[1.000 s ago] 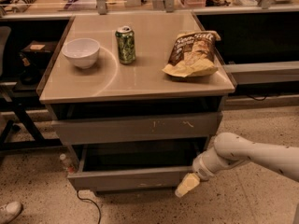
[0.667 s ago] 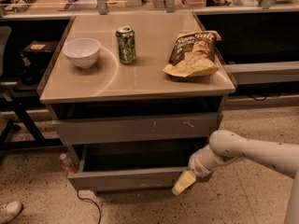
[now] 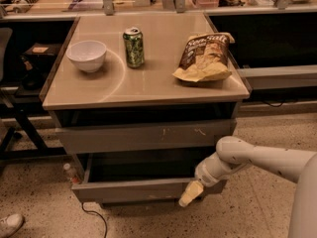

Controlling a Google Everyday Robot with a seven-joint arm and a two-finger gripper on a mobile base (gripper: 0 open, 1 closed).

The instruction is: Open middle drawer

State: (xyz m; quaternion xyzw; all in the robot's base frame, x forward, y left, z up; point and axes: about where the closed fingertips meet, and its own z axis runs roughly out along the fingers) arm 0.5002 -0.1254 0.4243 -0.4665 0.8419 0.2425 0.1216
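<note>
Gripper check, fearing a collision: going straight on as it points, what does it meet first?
Probably the floor below the middle drawer; the gripper at its front points down-left; depth unclear.

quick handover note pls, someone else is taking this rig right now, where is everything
Claw: low at the right end of the middle drawer's front, arm reaching in from the right. Whether it actually grips the front does not show.
Middle drawer: pulled out from the cabinet, its dark inside showing behind the front. It sits below the scratched front.
On top: bowl, can and chip bag, all well back from the claw.
Done: the drawer is partly open.
Left: probably pull it a little further if full travel is wanted, then back the claw away from the front.
</note>
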